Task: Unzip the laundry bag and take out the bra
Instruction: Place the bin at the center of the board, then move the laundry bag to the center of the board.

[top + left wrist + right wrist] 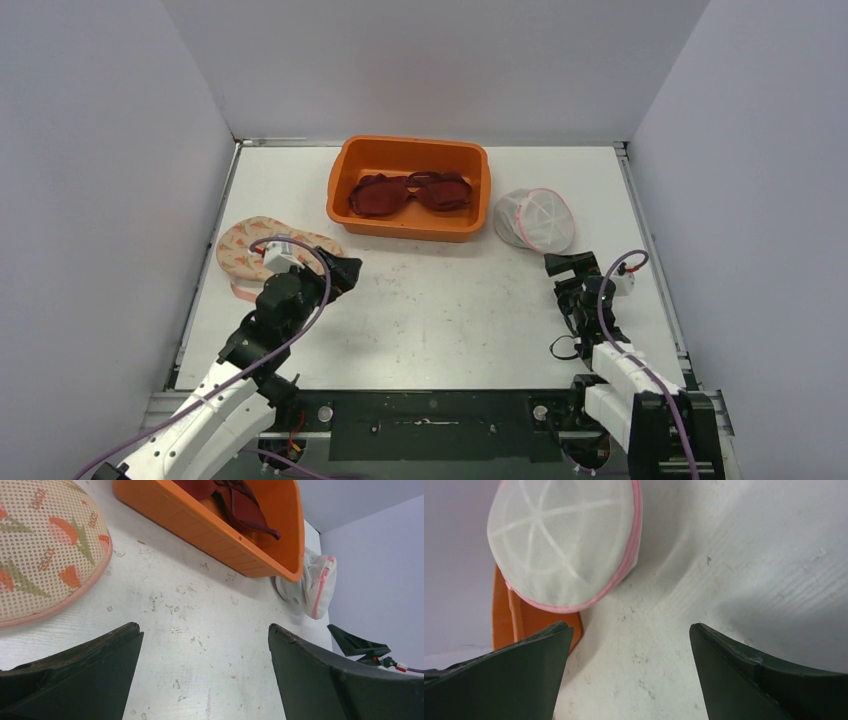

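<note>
Two robot arms rise from the near edge of a scuffed white table (440, 310), one at each lower corner. Reaching forward on the left side, the left gripper (345, 270) sits well above the bare tabletop with its fingers spread wide and nothing between them. Just past it, to its left, lies a flat padded patterned pouch (245, 248), dotted mesh with orange shapes and a pink edge. On the right side, the right gripper (560, 265) is also spread wide and empty, and it points leftward, past the near side of the laundry bag (535, 220). The laundry bag rests on the table just beyond those fingers, beside the right end of an orange basin (345, 185) (touching it or only very close, the views do not settle). It is a domed white mesh bag with pale ribs fanning across its top and a pink zip (626, 562) running round its rim. The zip pull cannot be made out, and the mesh does not show whether anything is inside. It looks light and soft, so it would likely slide or crumple under a one-sided tug, though the ribs should give it some spring. A sensible hold is one gripper pinching the rim fabric next to the zip while the other takes the small pull tab. Farthest back, inside the basin, a dark red bra (415, 190) lies loose and spread out.
</note>
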Tool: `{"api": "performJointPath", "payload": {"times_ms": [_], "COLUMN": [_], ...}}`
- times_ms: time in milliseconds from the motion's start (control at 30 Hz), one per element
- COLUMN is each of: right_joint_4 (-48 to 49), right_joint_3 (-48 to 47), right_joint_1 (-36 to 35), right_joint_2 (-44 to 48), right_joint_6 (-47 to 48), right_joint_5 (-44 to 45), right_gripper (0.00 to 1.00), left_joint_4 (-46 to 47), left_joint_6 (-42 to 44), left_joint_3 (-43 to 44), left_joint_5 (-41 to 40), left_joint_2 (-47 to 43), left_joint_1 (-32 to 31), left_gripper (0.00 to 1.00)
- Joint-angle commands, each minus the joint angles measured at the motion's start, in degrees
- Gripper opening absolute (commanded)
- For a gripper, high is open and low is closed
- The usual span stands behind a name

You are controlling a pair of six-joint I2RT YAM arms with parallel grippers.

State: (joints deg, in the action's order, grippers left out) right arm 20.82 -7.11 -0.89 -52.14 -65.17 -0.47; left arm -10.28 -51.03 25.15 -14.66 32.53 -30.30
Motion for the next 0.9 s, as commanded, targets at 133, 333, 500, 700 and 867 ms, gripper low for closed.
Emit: {"api": "performJointPath", "payload": {"times_ms": [133, 333, 500, 700, 867], "right_joint_4": [34.65, 44.06, 51.23, 51.22, 51.75], "right_joint_3": [0.47, -2.41, -3.20, -4.49, -5.64], "right_joint_1": [5.67, 6.26, 6.06, 5.45, 5.39], "right_joint_2": [-17.41, -30.28, -35.96, -36.80, -36.67], "right_joint_6": [-7.16, -9.57, -10.48, -8.67, -8.14], "right_joint_5": [-5.78, -7.52, -9.32, -10.45, -12.52], "right_gripper": [0.98, 0.89, 0.73, 0.54, 0.29], "left_joint_4": [4.09, 5.58, 5.46, 6.59, 5.63], "left_joint_6": [-4.25, -4.94, -4.96, -5.15, -4.96], "left_joint_3": [-3.21, -4.71, -4.24, -3.57, -2.76], "left_joint_5": [-1.95, -2.13, -1.55, -0.92, -0.90], "left_joint_2": [-2.11, -2.54, -1.53, -0.11, 0.13], "left_joint_1": [0.24, 0.30, 0.33, 0.33, 0.33], "left_gripper": [0.97, 0.97, 0.98, 0.98, 0.99]}}
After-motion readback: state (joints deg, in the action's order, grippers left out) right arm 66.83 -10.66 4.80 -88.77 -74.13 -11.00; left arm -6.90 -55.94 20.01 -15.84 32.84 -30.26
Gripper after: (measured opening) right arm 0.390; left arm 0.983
